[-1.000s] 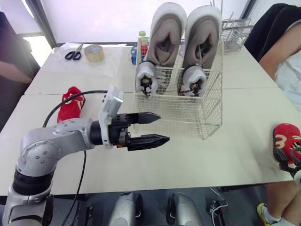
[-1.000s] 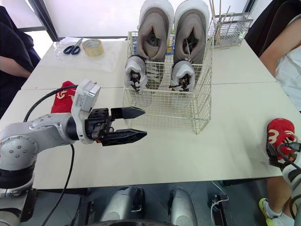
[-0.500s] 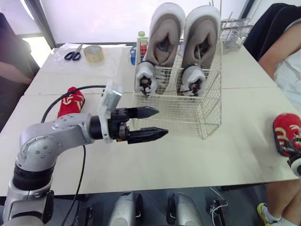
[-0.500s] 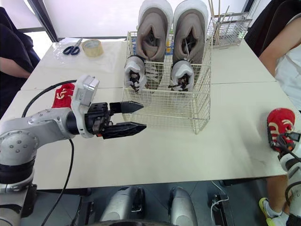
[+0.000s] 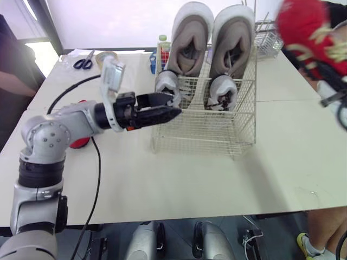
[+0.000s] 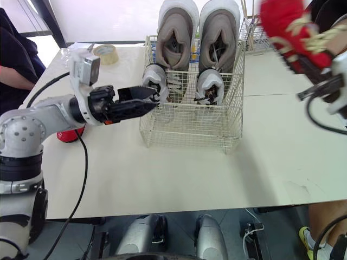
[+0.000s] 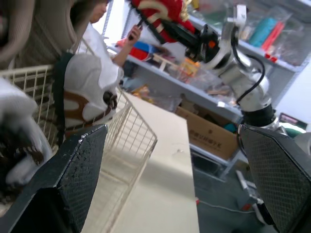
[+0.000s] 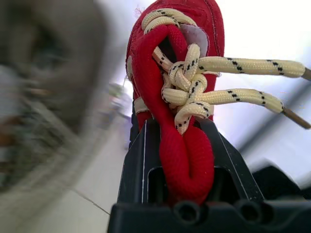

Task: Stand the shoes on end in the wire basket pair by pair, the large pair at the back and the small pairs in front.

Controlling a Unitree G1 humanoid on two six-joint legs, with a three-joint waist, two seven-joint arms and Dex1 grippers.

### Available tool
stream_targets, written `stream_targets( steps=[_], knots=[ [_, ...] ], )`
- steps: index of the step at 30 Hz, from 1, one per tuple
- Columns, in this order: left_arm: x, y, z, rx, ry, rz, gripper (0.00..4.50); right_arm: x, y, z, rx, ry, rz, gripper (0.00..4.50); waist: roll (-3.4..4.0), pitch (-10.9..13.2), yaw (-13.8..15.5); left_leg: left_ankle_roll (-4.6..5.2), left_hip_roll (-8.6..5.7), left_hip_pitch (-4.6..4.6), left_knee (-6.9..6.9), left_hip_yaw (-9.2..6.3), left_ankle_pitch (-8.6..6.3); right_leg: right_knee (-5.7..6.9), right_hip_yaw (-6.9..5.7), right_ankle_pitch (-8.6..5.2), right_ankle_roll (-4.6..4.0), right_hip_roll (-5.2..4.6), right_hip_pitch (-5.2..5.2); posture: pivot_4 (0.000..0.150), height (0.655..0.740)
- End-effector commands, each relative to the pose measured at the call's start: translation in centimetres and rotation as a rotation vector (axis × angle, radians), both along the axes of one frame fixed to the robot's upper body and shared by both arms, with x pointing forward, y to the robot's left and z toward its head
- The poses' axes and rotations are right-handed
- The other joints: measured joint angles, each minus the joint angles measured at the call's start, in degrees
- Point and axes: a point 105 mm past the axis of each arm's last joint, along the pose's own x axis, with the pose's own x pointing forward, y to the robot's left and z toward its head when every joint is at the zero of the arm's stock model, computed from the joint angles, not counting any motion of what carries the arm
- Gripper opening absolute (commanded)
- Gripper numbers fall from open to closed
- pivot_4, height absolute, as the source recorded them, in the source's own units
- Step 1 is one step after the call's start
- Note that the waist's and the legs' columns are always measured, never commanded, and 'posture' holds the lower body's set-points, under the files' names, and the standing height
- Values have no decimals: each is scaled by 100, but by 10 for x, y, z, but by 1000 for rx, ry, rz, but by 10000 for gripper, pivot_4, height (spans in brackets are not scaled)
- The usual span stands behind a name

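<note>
Left fingers [image 7: 73,184]: apart, with the basket's wire front showing in the gap between them. The left gripper [image 5: 176,105] points toward frame right. Its tips are at the basket's front left corner, just beside the left white shoe; whether they touch it cannot be told.
Right fingers [image 8: 141,160]: clamped on a red shoe, one on each side below its knotted laces. The right gripper [image 8: 179,141] sits high in the upper right of the head views.
Left arm: elbow bent at frame left, forearm about level over the table, reaching toward the centre.
Right arm: raised, with the wrist at the right edge of the frame.
Table [image 5: 217,179]: one, pale, across the middle and lower frame.
Wire basket [image 5: 209,132]: one, on the table at upper centre.
Large shoes [image 5: 190,38]: two, grey-tan, on end side by side at the back of the basket, rising above its rim.
White shoes [image 5: 223,92]: two, small, on end in the basket, one in front of each large shoe.
Red shoes: two. The held red shoe [image 5: 303,24] is in the upper right corner, right of the large shoes' tops and well apart from the left gripper. The second red shoe [image 6: 68,134] lies on the table at middle left, partly hidden behind the left arm.
Wire rack [image 6: 257,32]: one, upper right, behind the basket.
Tape roll [image 6: 108,52]: one, upper left.
Scissors [image 5: 84,62]: one pair, near the tape roll, to its left.
</note>
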Motion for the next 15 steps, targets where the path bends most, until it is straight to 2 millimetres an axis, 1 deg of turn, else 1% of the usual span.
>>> stream_targets(
  steps=[1, 4, 7, 11, 15],
  knots=[
    [1, 10, 20, -12, -61, -6, 45000, -17, 41, 15, -204, -92, 174, 2223, -6, 4, 3, 0, 0, 0, 0, 0, 0, 0, 0, 0, 0, 0, 0, 1500, 7400],
    [6, 17, 28, -13, -69, -9, 45000, -21, 68, 14, -297, -118, 294, 2223, -11, 6, -9, -1, 2, 0, 0, -1, 1, 1, -1, 0, 1, 0, 0, 1500, 7400],
    [9, 21, 32, -1, -81, -14, 45000, -25, 85, 12, -362, -138, 385, 2223, -11, 7, -19, -1, 2, 0, 2, -1, 1, 1, -2, 0, 1, 0, 0, 1500, 7400],
    [13, 22, 34, 19, -99, -19, 45000, -29, 96, 9, -446, -162, 452, 2223, -16, 9, -23, -1, 1, 0, 2, 1, 1, -1, -2, 0, 2, -2, 1, 1500, 7400],
    [11, 20, 38, 19, -114, -46, 45000, -32, 105, -1, -493, -147, 511, 2223, -21, 12, -39, -1, 2, 0, 3, 1, 1, 0, -2, 0, 2, -2, 1, 1500, 7400]
  ],
)
